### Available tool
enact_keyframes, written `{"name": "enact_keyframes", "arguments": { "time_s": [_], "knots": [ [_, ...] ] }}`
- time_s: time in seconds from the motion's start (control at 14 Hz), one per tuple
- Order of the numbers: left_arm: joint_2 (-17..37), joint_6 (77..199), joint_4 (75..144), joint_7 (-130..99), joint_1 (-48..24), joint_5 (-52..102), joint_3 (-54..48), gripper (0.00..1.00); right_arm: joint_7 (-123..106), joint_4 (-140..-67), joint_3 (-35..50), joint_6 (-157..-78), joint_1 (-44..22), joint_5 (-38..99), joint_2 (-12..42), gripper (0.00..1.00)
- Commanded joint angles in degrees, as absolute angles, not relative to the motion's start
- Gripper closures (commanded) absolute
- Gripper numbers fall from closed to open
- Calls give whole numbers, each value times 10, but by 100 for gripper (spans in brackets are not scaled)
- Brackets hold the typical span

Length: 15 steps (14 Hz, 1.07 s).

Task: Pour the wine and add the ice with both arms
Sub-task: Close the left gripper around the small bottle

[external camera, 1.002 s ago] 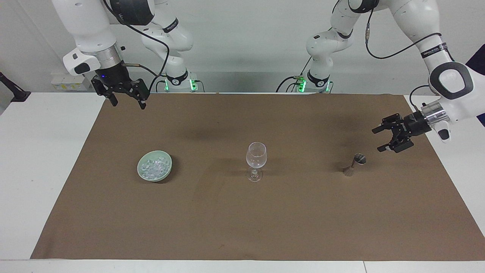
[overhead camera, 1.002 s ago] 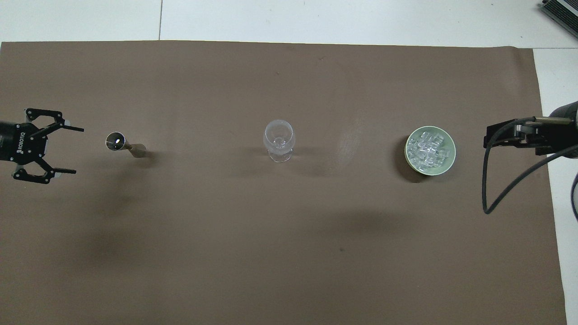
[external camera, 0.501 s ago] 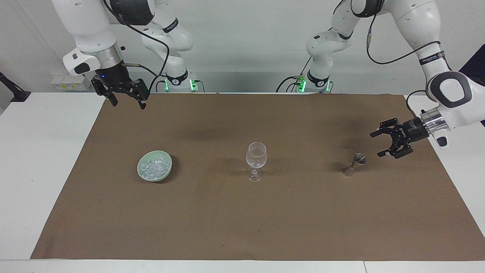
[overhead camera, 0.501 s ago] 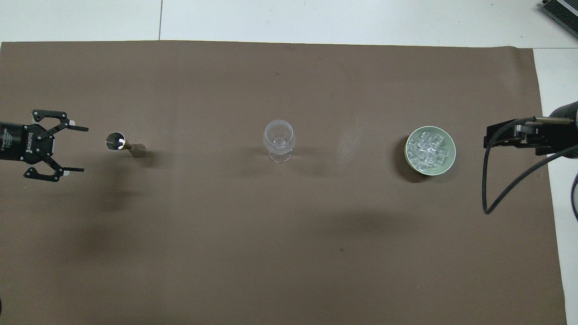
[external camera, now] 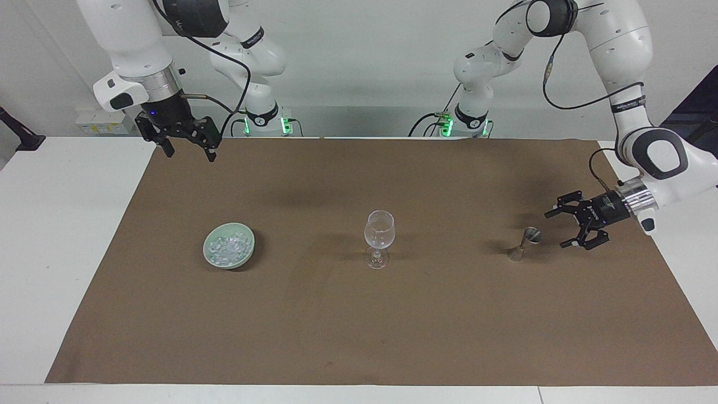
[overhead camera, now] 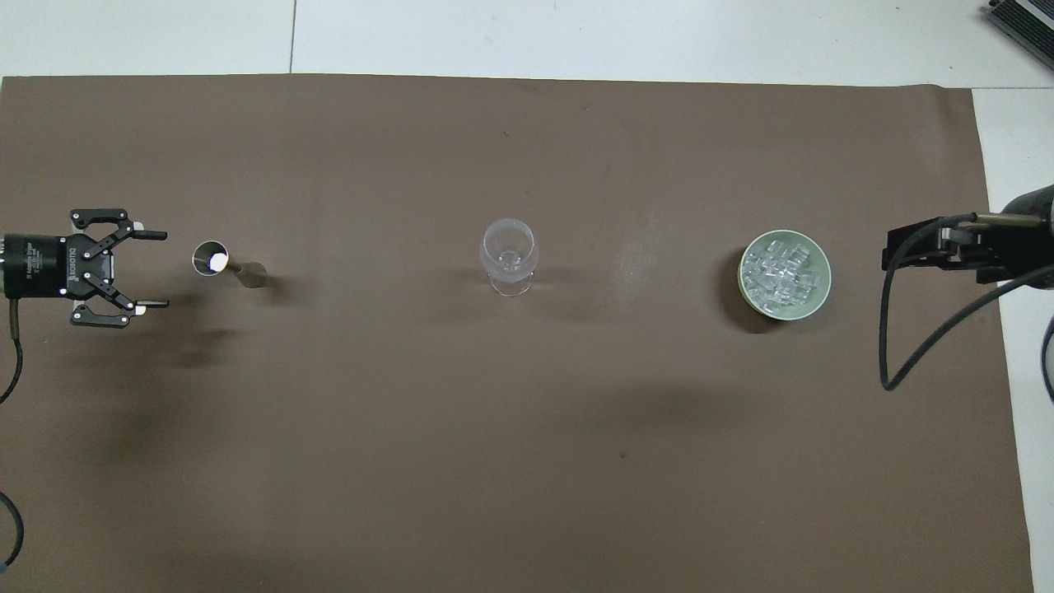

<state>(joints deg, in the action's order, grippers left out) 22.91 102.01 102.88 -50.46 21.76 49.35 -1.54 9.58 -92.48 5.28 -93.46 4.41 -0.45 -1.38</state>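
Landmark: wine glass (external camera: pixel 380 238), upright and empty at the middle of the brown mat (external camera: pixel 359 336); all places below given from it.
Jigger (external camera: pixel 525 243): small metal measuring cup, standing on the mat toward the left arm's end of the table, level with the wine glass and well apart from it; untouched.
Left gripper (external camera: pixel 564 228): lower and closer to the jigger than a second ago; now just beside it on the side away from the wine glass, turned sideways to point at it, fingers spread wide, nothing held.
Left gripper, from overhead (overhead camera: pixel 155 270): fingertips stopping short of the jigger's rim (overhead camera: pixel 211 259), a gap between them.
Ice (external camera: pixel 228 247): heap of small clear chunks in the pale green bowl (external camera: pixel 247 254), toward the right arm's end of the table, level with the wine glass and well apart from it; unchanged.
Right gripper (external camera: pixel 188 150): raised over the mat's edge at the right arm's end, beyond the bowl; same place as a second ago, fingers apart, empty; arm waiting.
Change: only the left arm in motion, sinking and closing in on the jigger.
Meaning for task: approach to the pouring vessel nearly complete, by this reading; grasp not yet made, nothing poured, no ice moved.
Next need: last short advance to bracket the jigger's waist, then closing without tipping so narrow a stand.
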Motion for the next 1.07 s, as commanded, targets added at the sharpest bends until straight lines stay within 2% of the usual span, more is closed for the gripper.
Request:
{"name": "enact_keyframes", "arguments": {
  "time_s": [0.0,0.43,1.0],
  "knots": [
    [236,1055,1046,-505,214,532,-23,0,81,-938,58,-943,56,-1,-25,0],
    [241,1103,1082,-503,173,602,-25,0,81,-938,58,-943,56,-1,-25,0],
    [236,1112,1096,-498,169,603,-25,0,81,-938,58,-943,56,-1,-25,0]
  ]
}}
